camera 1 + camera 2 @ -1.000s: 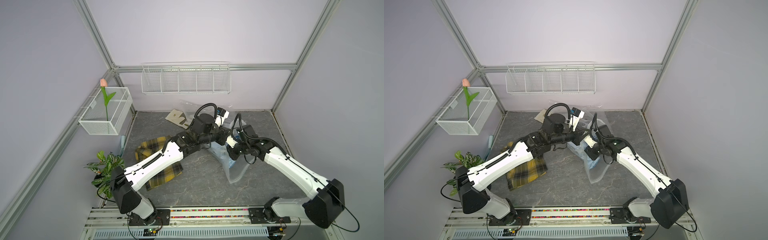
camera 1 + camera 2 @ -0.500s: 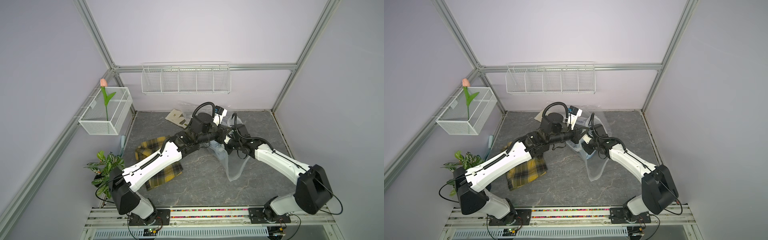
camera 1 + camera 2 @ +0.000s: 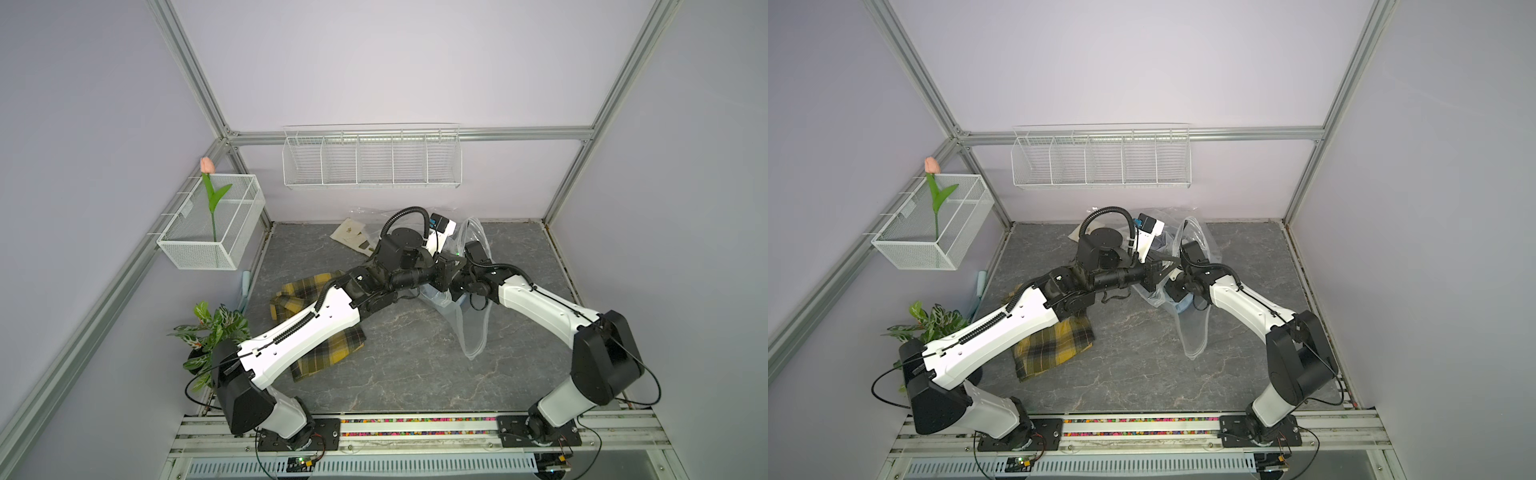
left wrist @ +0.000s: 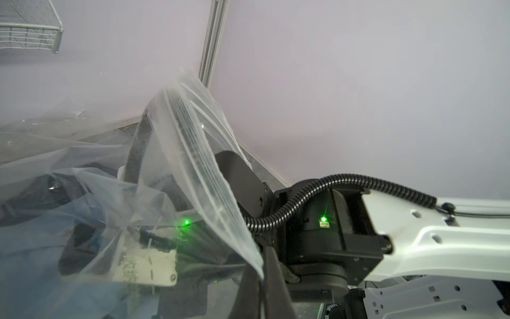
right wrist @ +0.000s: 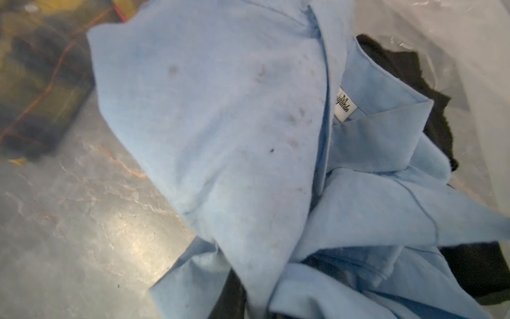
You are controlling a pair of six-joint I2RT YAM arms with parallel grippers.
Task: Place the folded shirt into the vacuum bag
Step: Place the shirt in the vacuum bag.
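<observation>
The left gripper (image 4: 260, 287) is clenched on the zip-seal edge of the vacuum bag (image 4: 193, 154), by which the mouth is held raised. Inside that mouth the right gripper (image 3: 1174, 291) is sunk. Its jaws are closed on the blue shirt (image 5: 234, 124). The shirt is seen bunched within the bag, over a black garment (image 5: 414, 69). Should the thin film slip from the pinch, the mouth would likely collapse. Should cloth be snagged on withdrawal, the shirt could be dragged out.

Top views bright, even light, soft shadows. Right wrist: blue shirt (image 5: 220, 124) sharp-ish, plaid fabric (image 5: 41, 82) beside it total blur, glare patch on table (image 5: 132, 243) near it.
</observation>
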